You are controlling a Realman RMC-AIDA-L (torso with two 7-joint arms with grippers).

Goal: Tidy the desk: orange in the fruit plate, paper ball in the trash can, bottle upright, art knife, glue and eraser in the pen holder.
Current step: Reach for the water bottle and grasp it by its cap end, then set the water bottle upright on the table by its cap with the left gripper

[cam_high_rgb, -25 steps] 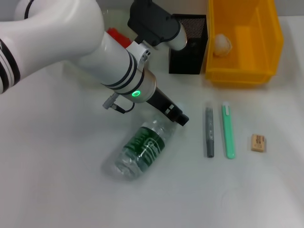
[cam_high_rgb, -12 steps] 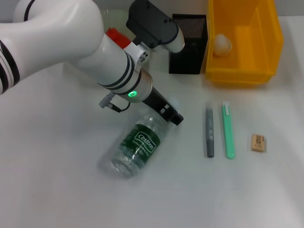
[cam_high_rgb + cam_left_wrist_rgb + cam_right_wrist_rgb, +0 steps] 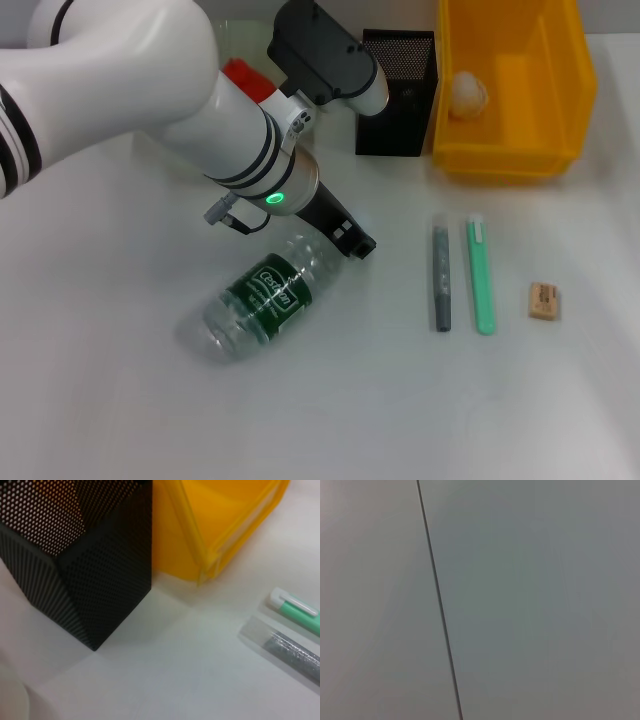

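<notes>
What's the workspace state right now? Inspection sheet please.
Surface: white desk, no spills seen.
Job's things: bottle lying on its side; paper ball in trash can; orange mostly hidden behind left arm; pen holder upright beside the trash can; eraser, green art knife and grey glue stick on the desk.
Clutter: nothing seen.
Grippers: left gripper at the bottle's neck; right not in view.
Cables: short cable on left wrist.
Surroundings: nothing seen.

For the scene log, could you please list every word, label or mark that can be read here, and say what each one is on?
Bottle, dark green label: a white brand word, too blurred to read with certainty.
Eraser: a darker printed mark, too small to read.
No other text shows in any view.
</notes>
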